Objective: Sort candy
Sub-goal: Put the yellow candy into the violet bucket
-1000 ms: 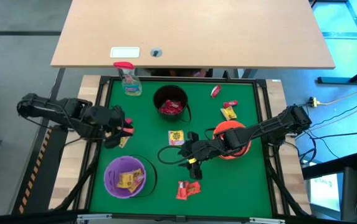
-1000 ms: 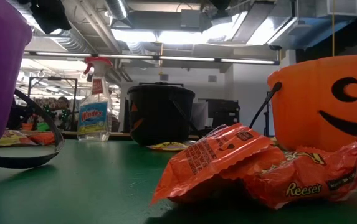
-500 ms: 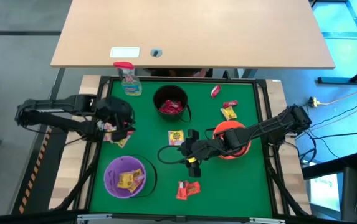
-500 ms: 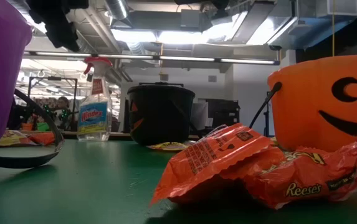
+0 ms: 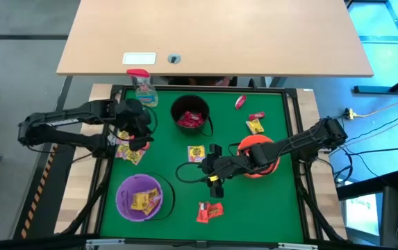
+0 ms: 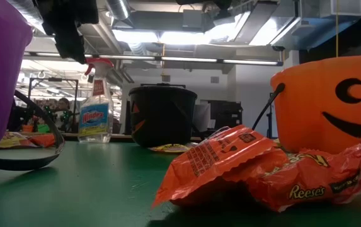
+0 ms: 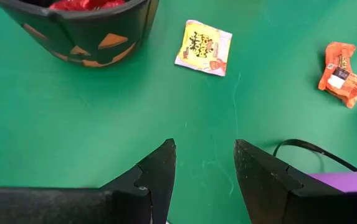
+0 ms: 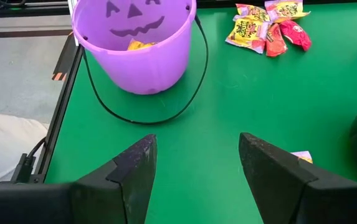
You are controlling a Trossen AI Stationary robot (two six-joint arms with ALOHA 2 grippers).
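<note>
While the right arm has kept to its place at mid-frame in the overhead picture, we see that the left arm has swung upward and rightward across the left side of the green felt worktop, from beside the small heap of wrapped yellow and red candies at the left edge toward the black plastic pumpkin-faced bucket at upper centre. The left gripper now hovers by the heap, short of that bucket, and its wrist picture shows its fingers apart with bare felt between them, so it carries nothing. We judge that it has left the heap untouched and is lining up either on the bucket or on the flat yellow packet lying just below it. The right gripper sits just left of the orange pumpkin bucket, its fingers likewise spread and empty. Sorting is partly done: red wrappers lie in the black bucket and yellow ones in the purple plastic bucket at lower left. Loose sweets remain: the heap, the yellow packet, the crumpled orange packets at lower centre, and two red pieces and a yellow one at upper right.
</note>
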